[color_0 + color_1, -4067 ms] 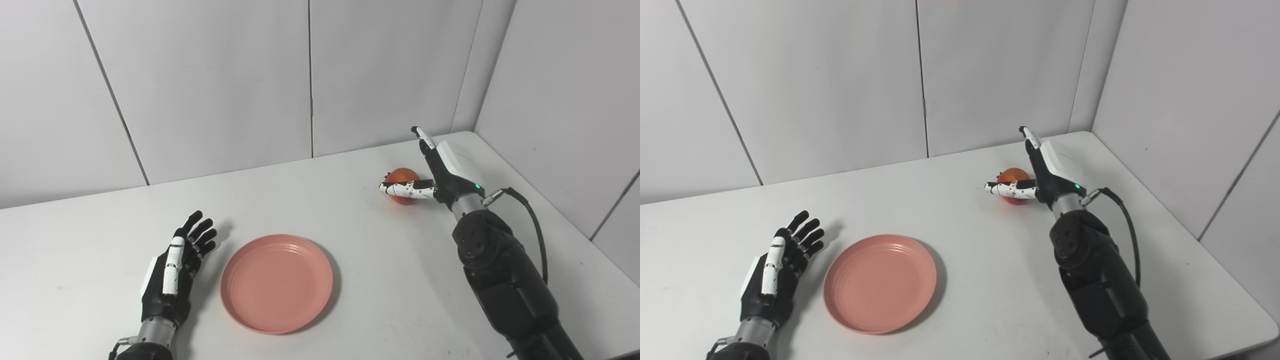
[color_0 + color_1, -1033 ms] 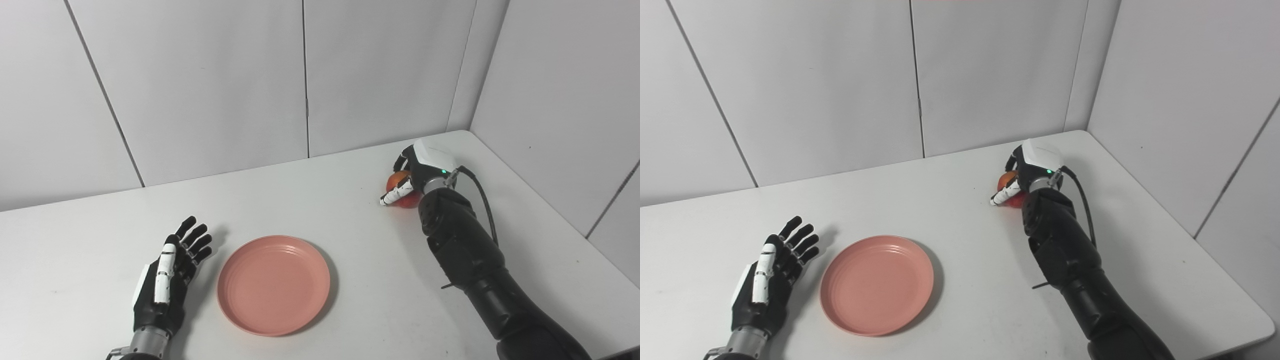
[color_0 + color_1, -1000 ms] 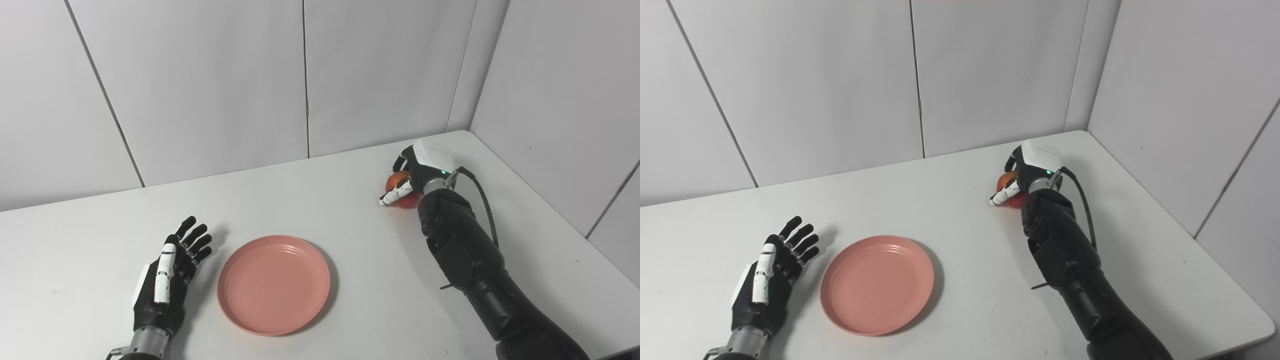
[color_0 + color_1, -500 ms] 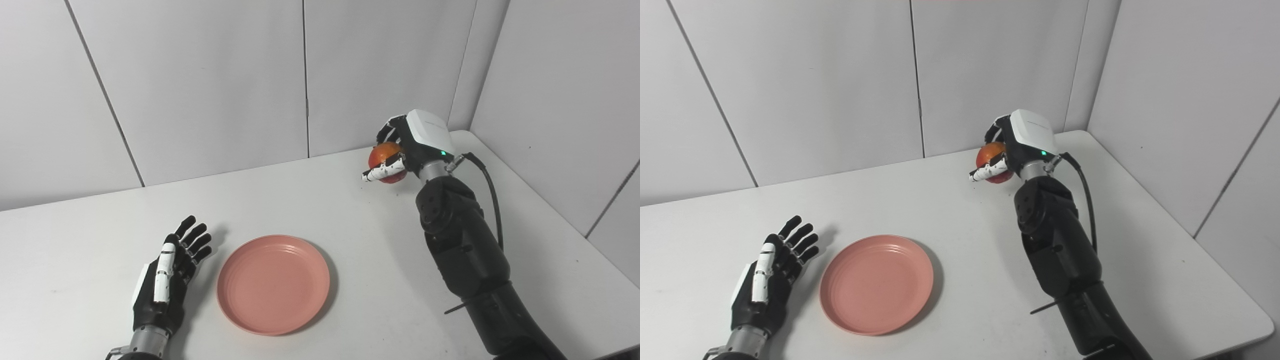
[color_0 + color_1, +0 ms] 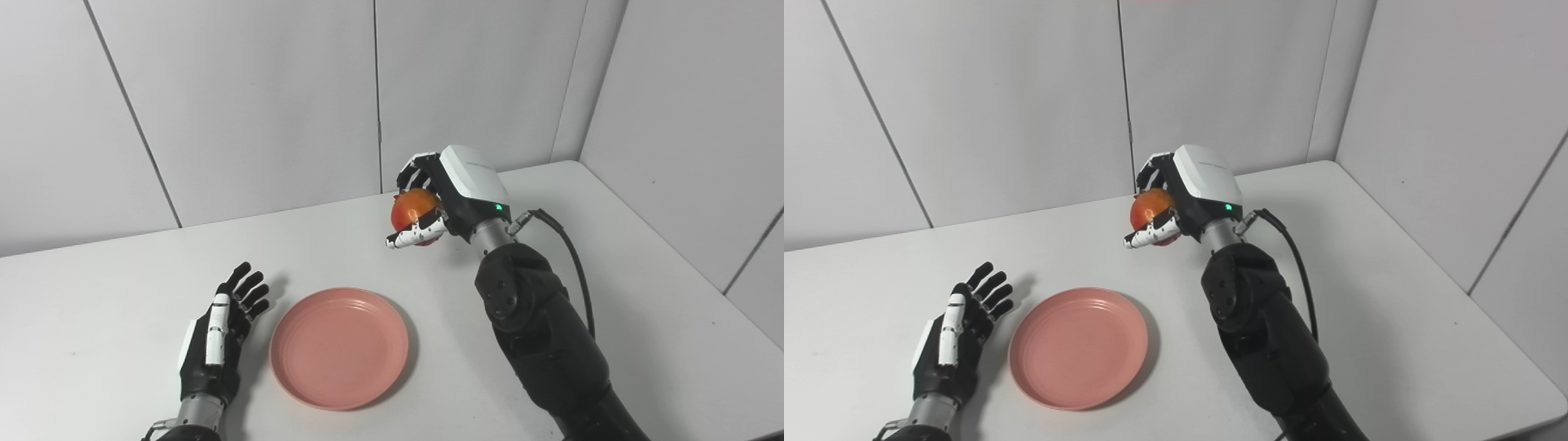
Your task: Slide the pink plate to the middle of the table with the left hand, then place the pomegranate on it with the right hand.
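Observation:
The pink plate [image 5: 339, 346] lies flat on the white table [image 5: 643, 294], left of the middle and near the front. My right hand [image 5: 450, 196] is shut on the red-orange pomegranate [image 5: 411, 208] and holds it in the air, above the table and beyond the plate's far right side. My left hand [image 5: 217, 340] rests open on the table just left of the plate, fingers spread, not touching it. The same scene shows in the right eye view, with the pomegranate [image 5: 1149, 207] and the plate [image 5: 1077, 348].
Grey wall panels [image 5: 245, 104] stand close behind the table and along its right side. A black cable [image 5: 569, 257] runs from my right wrist down the forearm. The table's right edge runs diagonally at the right.
My right hand closed on the pomegranate, lifted it off the table's far right and carried it left, toward the plate. The left hand and plate stayed put.

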Robot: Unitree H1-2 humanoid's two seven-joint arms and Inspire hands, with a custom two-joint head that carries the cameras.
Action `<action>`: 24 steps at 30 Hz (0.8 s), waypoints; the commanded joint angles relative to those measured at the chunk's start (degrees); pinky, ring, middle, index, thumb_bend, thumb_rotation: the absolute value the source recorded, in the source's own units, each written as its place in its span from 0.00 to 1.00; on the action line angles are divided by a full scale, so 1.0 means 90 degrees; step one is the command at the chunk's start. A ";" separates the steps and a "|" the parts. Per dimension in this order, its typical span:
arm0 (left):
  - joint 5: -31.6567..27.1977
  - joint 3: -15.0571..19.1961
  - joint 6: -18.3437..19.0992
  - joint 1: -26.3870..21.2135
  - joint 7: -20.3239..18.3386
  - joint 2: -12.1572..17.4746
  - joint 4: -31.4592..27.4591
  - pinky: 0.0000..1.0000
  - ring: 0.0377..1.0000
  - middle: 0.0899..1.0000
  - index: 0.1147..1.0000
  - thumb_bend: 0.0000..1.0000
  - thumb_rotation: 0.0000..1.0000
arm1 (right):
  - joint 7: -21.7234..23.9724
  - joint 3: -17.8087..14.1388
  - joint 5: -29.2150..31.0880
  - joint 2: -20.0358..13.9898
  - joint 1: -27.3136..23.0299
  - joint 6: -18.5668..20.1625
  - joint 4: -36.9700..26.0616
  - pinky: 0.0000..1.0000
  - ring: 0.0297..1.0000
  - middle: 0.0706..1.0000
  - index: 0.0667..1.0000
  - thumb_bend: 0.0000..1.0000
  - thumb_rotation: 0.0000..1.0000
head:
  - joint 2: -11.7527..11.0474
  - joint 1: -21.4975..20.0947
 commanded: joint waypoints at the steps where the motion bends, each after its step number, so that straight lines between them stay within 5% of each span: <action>1: 0.0094 -0.0048 0.0288 0.0000 0.0131 -0.0123 -0.0052 0.84 0.84 0.85 0.83 0.41 1.00 | -0.0095 0.0143 -0.0066 0.0079 -0.0187 -0.0245 -0.0214 0.24 0.31 0.37 0.50 0.52 0.00 | 0.0038 0.0149; 24: 0.0590 -0.0256 0.0232 -0.0154 0.0676 -0.0520 -0.0113 0.83 0.84 0.85 0.83 0.39 1.00 | -0.0063 0.1260 0.0149 0.0478 0.0122 -0.0776 0.0340 0.25 0.33 0.38 0.49 0.52 0.00 | 0.0411 0.1402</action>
